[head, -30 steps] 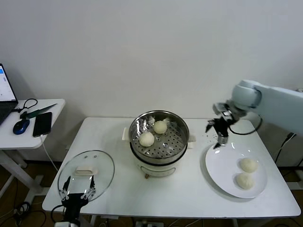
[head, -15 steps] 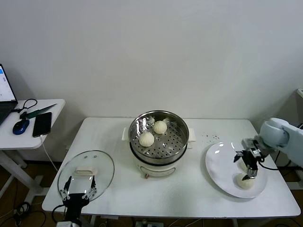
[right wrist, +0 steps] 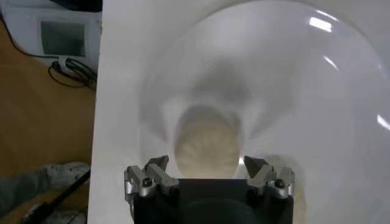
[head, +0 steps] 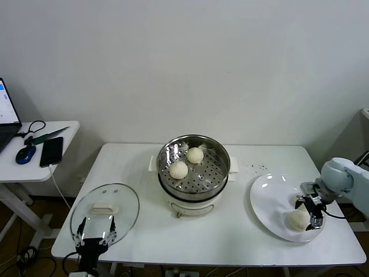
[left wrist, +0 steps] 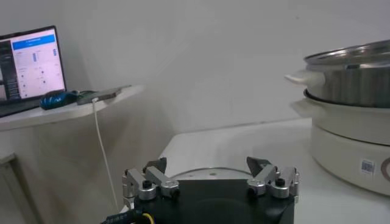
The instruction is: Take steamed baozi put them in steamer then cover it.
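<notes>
The steamer [head: 194,180] stands mid-table with two steamed baozi [head: 179,169] [head: 195,154] on its perforated tray. It also shows in the left wrist view [left wrist: 353,103]. My right gripper [head: 309,212] is low over the white plate [head: 268,202]. It is open, with one baozi [right wrist: 207,145] between its fingertips [right wrist: 159,163]. That baozi shows in the head view [head: 298,220]. The fourth baozi is partly hidden by the gripper. The cover [head: 105,209] lies flat at the table's front left. My left gripper [head: 95,238] is parked open at its near edge [left wrist: 210,167].
A side table [head: 63,135] at the far left holds a phone [head: 51,151], a mouse [head: 25,154] and a laptop. The plate lies close to the table's right edge [head: 346,231]. The floor and cables show beyond the front edge in the right wrist view.
My right arm has swung from beside the steamer to the right and down onto the plate. Its open jaws now stand around a baozi. The left arm has not moved.
</notes>
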Robot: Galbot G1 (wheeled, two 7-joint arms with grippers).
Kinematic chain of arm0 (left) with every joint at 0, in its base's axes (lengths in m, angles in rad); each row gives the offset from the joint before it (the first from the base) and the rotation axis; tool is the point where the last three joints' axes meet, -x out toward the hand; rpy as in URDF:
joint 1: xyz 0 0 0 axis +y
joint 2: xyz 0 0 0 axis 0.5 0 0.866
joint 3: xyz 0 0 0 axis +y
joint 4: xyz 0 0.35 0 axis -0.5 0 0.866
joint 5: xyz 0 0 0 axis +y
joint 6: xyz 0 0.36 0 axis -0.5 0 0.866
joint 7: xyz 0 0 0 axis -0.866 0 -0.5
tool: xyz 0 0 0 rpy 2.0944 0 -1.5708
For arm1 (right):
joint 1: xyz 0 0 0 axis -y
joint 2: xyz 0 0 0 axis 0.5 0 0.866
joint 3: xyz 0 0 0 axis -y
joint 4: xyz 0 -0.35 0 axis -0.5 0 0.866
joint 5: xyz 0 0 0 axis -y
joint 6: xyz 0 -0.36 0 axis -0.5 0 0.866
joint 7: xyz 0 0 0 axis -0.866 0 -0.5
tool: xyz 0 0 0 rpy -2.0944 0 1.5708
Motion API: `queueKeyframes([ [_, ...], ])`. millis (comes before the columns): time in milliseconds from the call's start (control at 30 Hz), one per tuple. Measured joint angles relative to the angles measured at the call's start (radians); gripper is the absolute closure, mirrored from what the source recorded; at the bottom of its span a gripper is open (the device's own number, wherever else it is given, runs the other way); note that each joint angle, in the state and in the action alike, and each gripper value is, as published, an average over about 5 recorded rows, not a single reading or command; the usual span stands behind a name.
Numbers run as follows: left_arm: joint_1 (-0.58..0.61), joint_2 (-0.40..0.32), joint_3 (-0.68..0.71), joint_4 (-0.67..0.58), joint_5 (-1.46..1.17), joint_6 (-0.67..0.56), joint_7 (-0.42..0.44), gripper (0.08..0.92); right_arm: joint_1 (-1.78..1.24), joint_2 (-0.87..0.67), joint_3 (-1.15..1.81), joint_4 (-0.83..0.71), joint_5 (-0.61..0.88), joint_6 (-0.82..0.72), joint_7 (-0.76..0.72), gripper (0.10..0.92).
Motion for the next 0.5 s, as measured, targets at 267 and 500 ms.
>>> queueKeyframes([
  [267,0.004,0.000,0.009,0.003,0.011,0.000,0.004,0.177,-0.018,0.023,0.011,-0.018,-0.022,0.004,0.001,0.211],
  [500,0.002,0.002,0.012,0.004,0.019,0.000,0.006,0.177,-0.023,0.030,0.013,-0.020,-0.023,0.006,-0.002,0.265],
])
